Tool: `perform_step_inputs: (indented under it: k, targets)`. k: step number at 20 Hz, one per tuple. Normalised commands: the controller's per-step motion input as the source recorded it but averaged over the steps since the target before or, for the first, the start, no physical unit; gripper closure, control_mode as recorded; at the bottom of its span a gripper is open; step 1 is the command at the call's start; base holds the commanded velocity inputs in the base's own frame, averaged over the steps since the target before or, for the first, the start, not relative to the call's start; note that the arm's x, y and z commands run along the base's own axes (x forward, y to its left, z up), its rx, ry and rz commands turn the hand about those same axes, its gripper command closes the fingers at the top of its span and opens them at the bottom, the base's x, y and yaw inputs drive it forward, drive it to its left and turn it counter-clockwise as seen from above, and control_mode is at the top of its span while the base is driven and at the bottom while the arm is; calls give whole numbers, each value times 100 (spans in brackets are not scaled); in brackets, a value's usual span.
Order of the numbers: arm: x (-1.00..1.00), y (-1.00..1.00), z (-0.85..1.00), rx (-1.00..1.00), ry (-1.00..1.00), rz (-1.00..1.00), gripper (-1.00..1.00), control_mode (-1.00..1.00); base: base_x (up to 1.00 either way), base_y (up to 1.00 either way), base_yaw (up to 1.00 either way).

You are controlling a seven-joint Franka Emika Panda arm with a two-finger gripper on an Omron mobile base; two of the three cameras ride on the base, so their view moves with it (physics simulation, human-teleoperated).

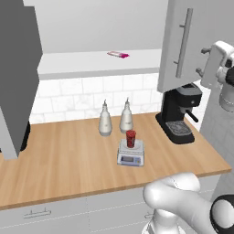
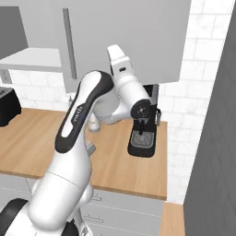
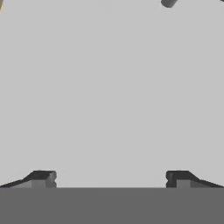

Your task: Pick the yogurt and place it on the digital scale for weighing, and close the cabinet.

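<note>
The dark red yogurt [image 1: 130,138] stands upright on the round plate of the digital scale [image 1: 131,158], mid-counter. Both doors of the cabinet stand open: the left door [image 1: 18,77] and the right door [image 1: 171,50], which carries a vertical bar handle [image 1: 184,43]. My gripper [image 1: 202,61] is up at the right, open and empty, its fingers pointing at the right door's outer face just right of the handle. In the hand view the gripper [image 3: 111,177] faces that flat grey door [image 3: 109,87] from very close, with the handle's end [image 3: 168,3] at the top.
Two white bottles [image 1: 105,119] [image 1: 126,117] stand just behind the scale. A black coffee machine [image 1: 180,114] sits under the right door. A flat pink-white packet [image 1: 118,54] lies on the cabinet shelf [image 1: 82,64]. A dark wall [image 2: 212,138] closes the right side.
</note>
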Motion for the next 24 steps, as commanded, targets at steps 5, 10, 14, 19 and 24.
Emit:
perform_step_inputs:
  k: [5,10,14,19,24]
  targets:
    - [100,83,-10,-22,17,-6,-100,-100,0,0,0]
    - [99,60,-9,-16,8,0,-100,-100,0,0,0]
    - [84,51,-19,-12,1,0,-100,-100,0,0,0]
    - [73,31,-27,-4,-4,0,-100,-100,0,0,0]
    - [-19,8,-9,1,-9,-2,-100,-100,0,0,0]
